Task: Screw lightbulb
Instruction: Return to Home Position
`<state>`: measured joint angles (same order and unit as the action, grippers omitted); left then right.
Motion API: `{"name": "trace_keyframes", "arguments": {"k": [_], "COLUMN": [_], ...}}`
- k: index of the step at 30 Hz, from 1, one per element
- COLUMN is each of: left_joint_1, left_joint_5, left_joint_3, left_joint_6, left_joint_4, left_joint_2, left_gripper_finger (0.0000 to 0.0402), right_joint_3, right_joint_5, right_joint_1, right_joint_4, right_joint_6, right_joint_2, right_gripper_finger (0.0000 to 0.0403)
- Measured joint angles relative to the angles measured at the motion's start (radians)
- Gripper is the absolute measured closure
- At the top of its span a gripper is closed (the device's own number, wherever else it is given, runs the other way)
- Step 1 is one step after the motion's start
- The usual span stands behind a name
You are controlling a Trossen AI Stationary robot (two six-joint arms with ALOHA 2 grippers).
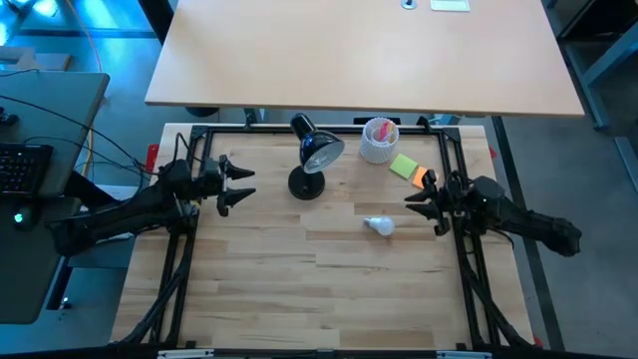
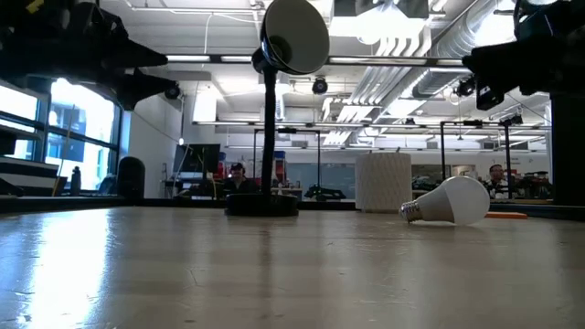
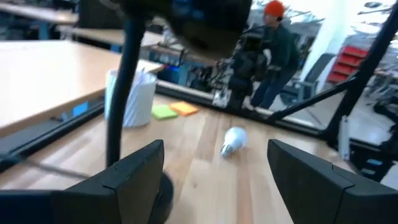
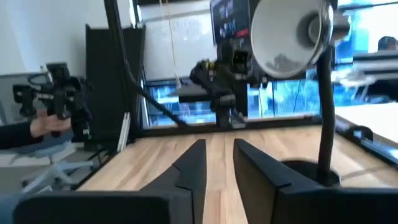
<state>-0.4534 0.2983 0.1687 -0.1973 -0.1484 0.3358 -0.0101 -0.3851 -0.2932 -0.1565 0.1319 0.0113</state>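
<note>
- Lightbulb (image 1: 379, 225) lies on its side on the bare wood of the bench (image 1: 299, 289), with nothing gripping it. Its metal screw base points toward your left arm's side.
- You find it in front of the desk lamp (image 1: 308, 182) and a little toward your right arm, clearly apart from the lamp's round foot.
- The lamp stands upright near the far edge of the bench. In the right wrist view the white inside of its shade faces that camera.
- Your left gripper (image 1: 242, 187) is raised at the left edge of the bench, level with the lamp's foot and well apart from the bulb. Its fingers (image 3: 134, 168) are spread wide, released and holding nothing. The bulb shows far off between them in the left wrist view.
- Your right gripper (image 1: 419, 209) hovers at the right edge of the bench, near the bulb but not touching it. Its fingers (image 4: 189, 168) are drawn close with only a narrow gap between them, and they grasp nothing.
- A white ribbed cup (image 1: 379, 148) stands to the right of the lamp's shade at the far edge.
- A green note (image 1: 404, 166) lies just in front of the cup, with an orange note (image 1: 427, 179) beside it, close to the right gripper.
- A person in an orange hat (image 3: 273, 37) shows in the room beyond the bench in the left wrist view.
</note>
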Motion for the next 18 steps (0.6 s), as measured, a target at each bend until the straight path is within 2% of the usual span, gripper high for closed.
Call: {"name": "trace_keyframes", "arguments": {"k": [10, 12, 17, 18], "left_joint_1": [0.064, 0.085, 0.137, 0.151], "left_joint_5": [-0.188, -0.240, -0.301, -0.321], "left_joint_3": [-0.002, -0.024, -0.149, -0.158], "left_joint_6": [0.004, 0.016, -0.002, -0.004], "left_joint_4": [0.248, 0.244, 0.022, 0.027], "left_joint_2": [-0.279, -0.333, -0.315, -0.314], "left_gripper_finger": [0.0122, 0.0122, 0.0122, 0.0122], "right_joint_3": [0.000, 0.000, 0.000, 0.000], "right_joint_5": [0.026, 0.026, 0.027, 0.028], "right_joint_1": [-0.003, -0.003, 0.007, 0.013], "right_joint_4": [0.063, 0.063, 0.052, 0.050], "right_joint_6": [0.017, 0.020, 0.051, 0.052], "right_joint_2": [0.000, 0.000, -0.001, -0.001], "right_gripper_finger": [0.0346, 0.0346, 0.0346, 0.0346]}}
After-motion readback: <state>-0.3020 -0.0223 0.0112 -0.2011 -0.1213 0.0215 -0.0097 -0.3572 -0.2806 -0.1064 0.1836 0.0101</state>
